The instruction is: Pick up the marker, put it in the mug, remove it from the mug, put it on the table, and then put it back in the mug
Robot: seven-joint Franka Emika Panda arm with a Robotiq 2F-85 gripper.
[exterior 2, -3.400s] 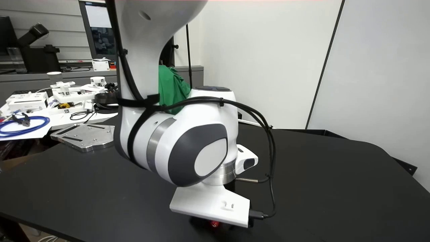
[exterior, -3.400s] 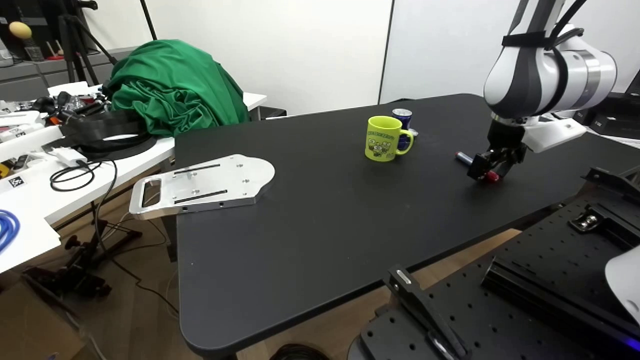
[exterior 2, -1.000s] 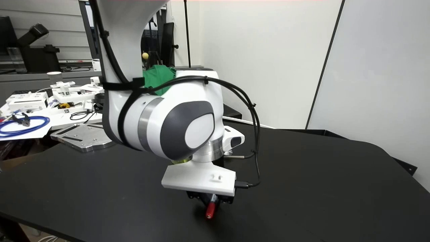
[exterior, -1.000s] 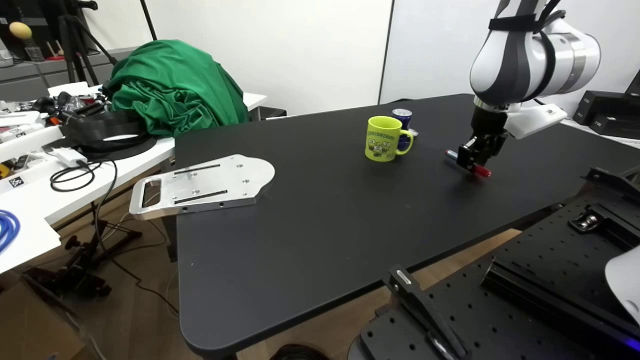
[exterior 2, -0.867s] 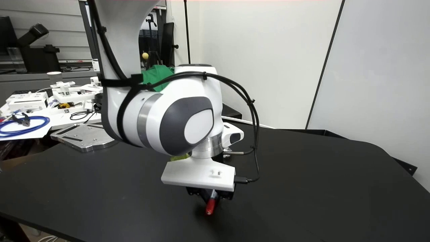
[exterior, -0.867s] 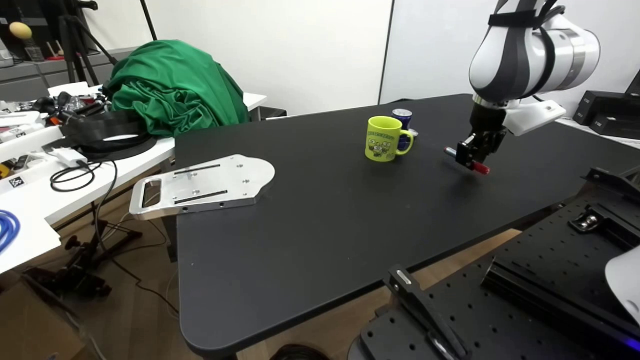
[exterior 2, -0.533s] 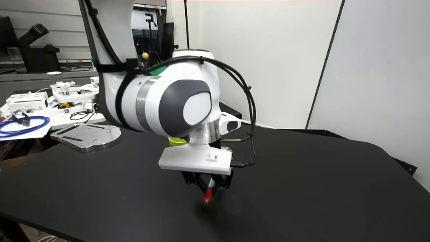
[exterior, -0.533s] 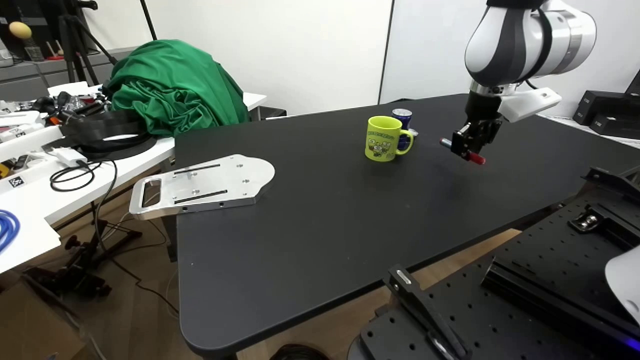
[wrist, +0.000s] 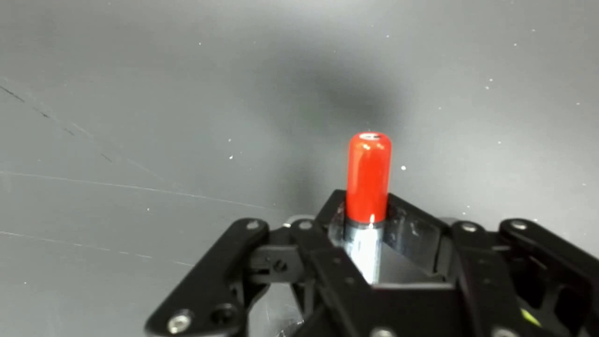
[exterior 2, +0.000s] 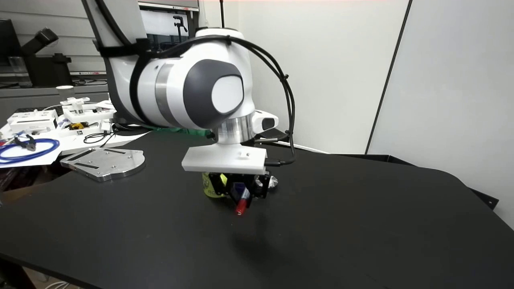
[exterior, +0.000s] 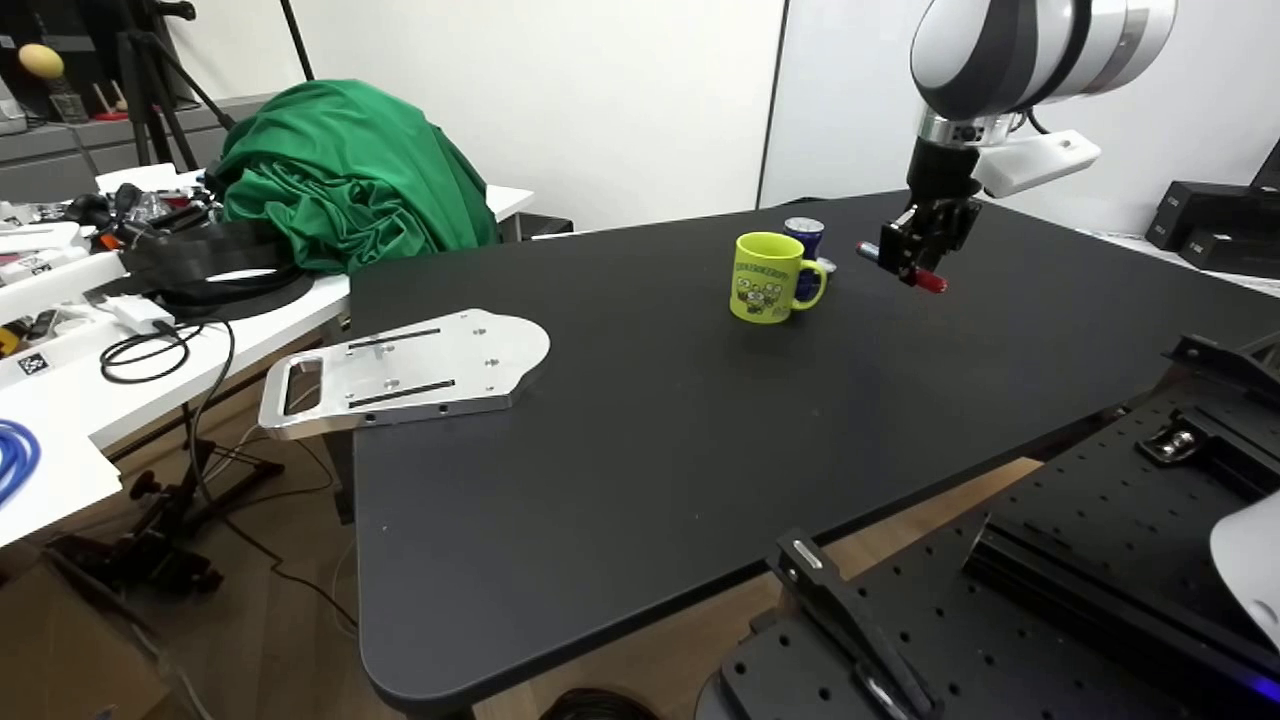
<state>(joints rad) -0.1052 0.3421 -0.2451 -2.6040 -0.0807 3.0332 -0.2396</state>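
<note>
My gripper (exterior: 905,266) is shut on the marker (exterior: 930,283), a red-capped stick with a silvery body, and holds it in the air over the black table (exterior: 600,500). The marker lies crosswise in the jaws, nearly level, its red end sticking out on the near side. In the wrist view both finger pads (wrist: 412,229) press on the marker (wrist: 367,180) around where red meets silver; its silver end is hidden. The yellow-green mug (exterior: 762,278) stands upright to the left of the gripper, apart from it. In an exterior view the mug (exterior 2: 212,188) is partly covered by the gripper (exterior 2: 243,200).
Right behind the mug is a blue can (exterior: 806,232), with a crumpled silvery object (exterior 2: 273,182) near it. A flat metal plate (exterior: 420,360) overhangs the table's left edge. A perforated black platform (exterior: 960,620) borders the near side.
Over the last seconds my gripper shut on the marker and lifted it off the table. It has kept rising and moved toward the mug, which has stayed in place.
</note>
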